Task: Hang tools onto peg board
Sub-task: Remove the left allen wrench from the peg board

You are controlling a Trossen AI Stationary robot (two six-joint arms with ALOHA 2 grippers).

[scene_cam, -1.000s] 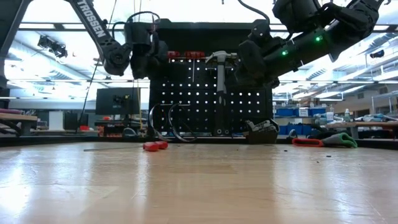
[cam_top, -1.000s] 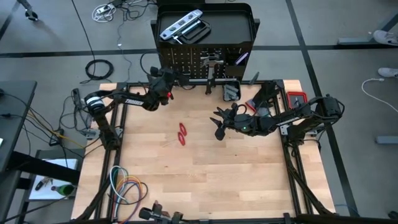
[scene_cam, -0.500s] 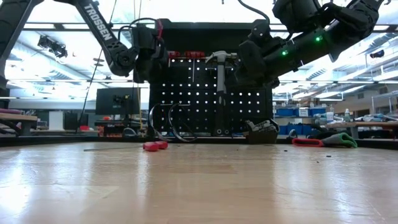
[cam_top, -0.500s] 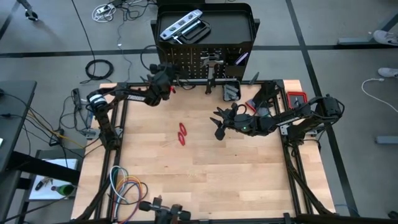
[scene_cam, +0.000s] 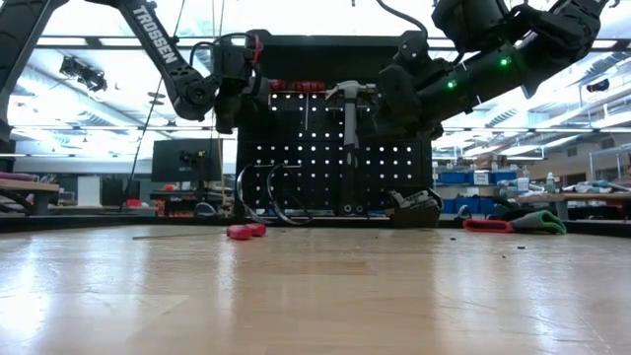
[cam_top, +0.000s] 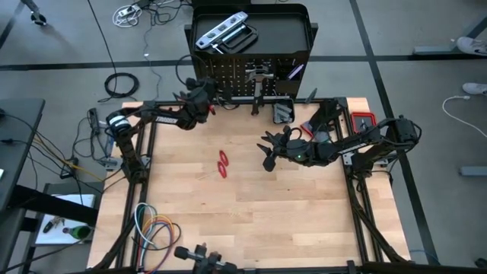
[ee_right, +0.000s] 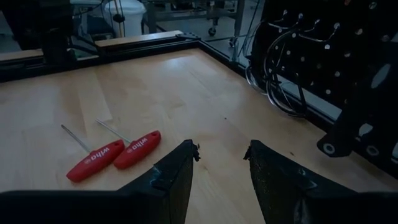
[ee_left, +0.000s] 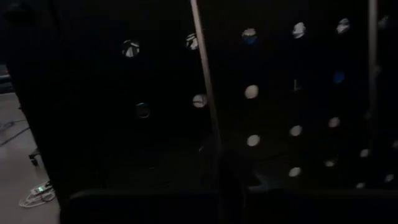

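Note:
The black peg board (cam_top: 251, 76) (scene_cam: 335, 158) stands at the table's far edge. A hammer (scene_cam: 349, 108) and red-handled tools (scene_cam: 286, 86) with a thin shaft (ee_left: 205, 87) hang on it. My left gripper (cam_top: 211, 95) (scene_cam: 251, 89) is held level at the board's upper left, shut, close to that shaft. My right gripper (cam_top: 268, 152) (ee_right: 221, 152) hovers open over the table's middle and holds nothing. Two red-handled tools (cam_top: 222, 164) (ee_right: 115, 155) lie flat on the wood to its left. A silver level (cam_top: 221, 32) and a black C-clamp (cam_top: 237, 38) lie in the stand's top tray. My left gripper comes level at the peg board from the table's left. Its shut fingers are dark against the board in the wrist view. I cannot tell whether they touch the hanging shaft (ee_left: 214, 143).
Wire loops (scene_cam: 266, 192) (ee_right: 280, 81) hang low on the board. A dark object (cam_top: 283, 113) and a red one (cam_top: 364, 120) lie at the far right of the table. Coiled coloured cables (cam_top: 152, 232) lie at the near left. The wood between is bare but for the two red-handled tools.
My left gripper has shifted a little toward the peg board and the far edge, ending closer to the hanging red handles. The right arm and the tools on the table have kept still.

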